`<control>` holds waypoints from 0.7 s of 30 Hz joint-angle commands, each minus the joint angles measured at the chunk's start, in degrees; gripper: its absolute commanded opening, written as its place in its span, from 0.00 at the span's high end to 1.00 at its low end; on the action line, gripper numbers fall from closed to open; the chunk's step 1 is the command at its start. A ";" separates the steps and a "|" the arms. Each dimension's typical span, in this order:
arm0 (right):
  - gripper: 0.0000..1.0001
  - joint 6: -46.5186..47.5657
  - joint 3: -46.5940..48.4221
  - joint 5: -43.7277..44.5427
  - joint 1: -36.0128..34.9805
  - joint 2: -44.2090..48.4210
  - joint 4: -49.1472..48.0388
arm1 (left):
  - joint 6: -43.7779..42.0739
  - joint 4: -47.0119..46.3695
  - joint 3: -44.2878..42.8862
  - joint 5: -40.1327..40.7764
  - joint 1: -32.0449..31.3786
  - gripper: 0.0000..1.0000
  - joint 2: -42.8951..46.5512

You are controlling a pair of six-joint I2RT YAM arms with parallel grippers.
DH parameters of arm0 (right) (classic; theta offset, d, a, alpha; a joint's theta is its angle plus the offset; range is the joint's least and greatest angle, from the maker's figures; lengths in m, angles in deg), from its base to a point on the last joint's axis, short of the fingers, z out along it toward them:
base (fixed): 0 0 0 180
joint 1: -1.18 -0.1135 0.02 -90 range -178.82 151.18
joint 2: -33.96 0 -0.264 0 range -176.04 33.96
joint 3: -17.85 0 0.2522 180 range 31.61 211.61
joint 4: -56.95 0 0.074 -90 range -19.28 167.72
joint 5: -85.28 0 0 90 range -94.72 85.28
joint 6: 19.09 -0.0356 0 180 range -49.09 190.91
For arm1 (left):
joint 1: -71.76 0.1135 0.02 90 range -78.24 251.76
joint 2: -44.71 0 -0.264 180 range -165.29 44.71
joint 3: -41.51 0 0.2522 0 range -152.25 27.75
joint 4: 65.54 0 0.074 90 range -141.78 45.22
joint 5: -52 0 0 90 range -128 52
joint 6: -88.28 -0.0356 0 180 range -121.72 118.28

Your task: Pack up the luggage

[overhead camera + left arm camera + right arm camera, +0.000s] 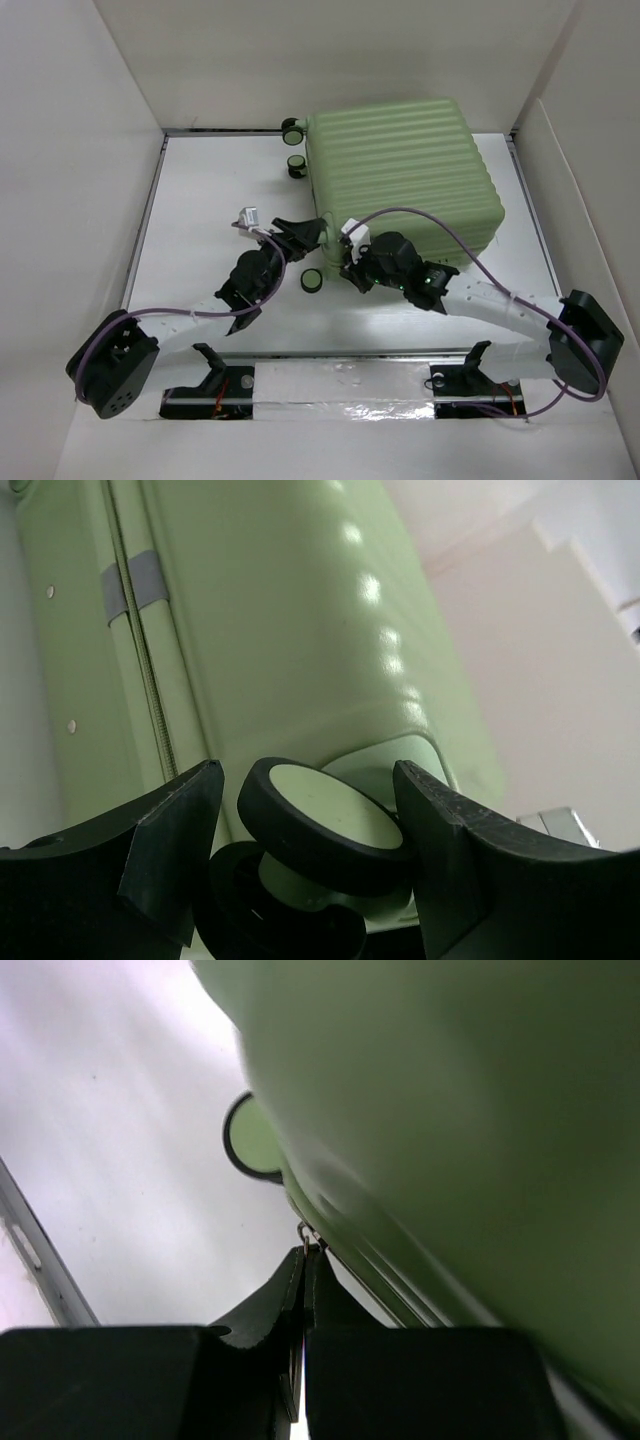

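The white table [200, 200] carried the luggage [405, 165], which lay flat and closed at about 1 o'clock from the table's centre, ribbed shell upward and wheels toward 9 o'clock. The left gripper [308, 232] sat at the case's 7 o'clock corner with its jaws spread wide on either side of a black-and-green wheel [330, 825], gripping it. The right gripper [305, 1255] was at the case's 6 o'clock edge, its jaws pressed together. Its tips met a small metal loop [305, 1230] at the shell's seam; I cannot tell whether the loop was pinched.
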 commanded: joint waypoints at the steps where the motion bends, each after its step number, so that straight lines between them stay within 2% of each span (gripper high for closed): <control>1: 1.00 -1.30 -0.89 -7.67 2.06 3.59 -14.88 | -9.18 10.87 -5.15 -14.17 -10.14 1.00 -0.47; 3: 1.00 -4.02 -5.21 -8.03 2.06 6.67 -18.46 | -9.89 11.59 -6.21 -14.96 -11.46 1.00 -1.69; 5: 1.00 -8.85 -11.26 -8.03 2.06 7.64 -27.42 | -9.54 11.68 -7.45 -17.14 -11.99 1.00 -3.10; 9: 1.00 -14.05 -16.29 -6.28 0.14 7.90 -35.61 | -9.45 13.60 -10.34 -16.63 -11.99 1.00 -6.79; 10: 1.00 -14.75 -17.00 -6.19 -0.48 8.60 -35.53 | -9.54 14.31 -11.74 -15.93 -11.38 0.83 -6.97; 12: 1.00 -15.02 -19.19 -5.14 -1.01 11.58 -33.52 | -10.06 14.58 -12.46 -13.56 -9.89 0.60 -6.45; 13: 1.00 -15.02 -19.82 -4.61 -1.01 16.30 -29.42 | -10.67 14.40 -13.07 -13.29 -9.19 0.45 -6.01; 15: 1.00 -14.85 -20.96 -2.50 -1.01 22.29 -24.13 | -11.90 15.97 -13.77 -13.29 -6.39 0.38 -3.91; 16: 1.00 -14.58 -21.31 -1.71 -1.01 28.32 -18.28 | -12.52 17.20 -14.47 -11.11 -5.32 0.33 -2.85; 19: 1.00 -14.50 -21.23 1.10 -1.01 36.01 -11.12 | -14.11 22.39 -14.83 -5.93 1.61 0.27 1.02; 21: 1.00 -14.14 -20.97 1.29 -1.01 40.59 -6.72 | -12.27 22.67 -14.75 -8.44 7.49 0.26 1.90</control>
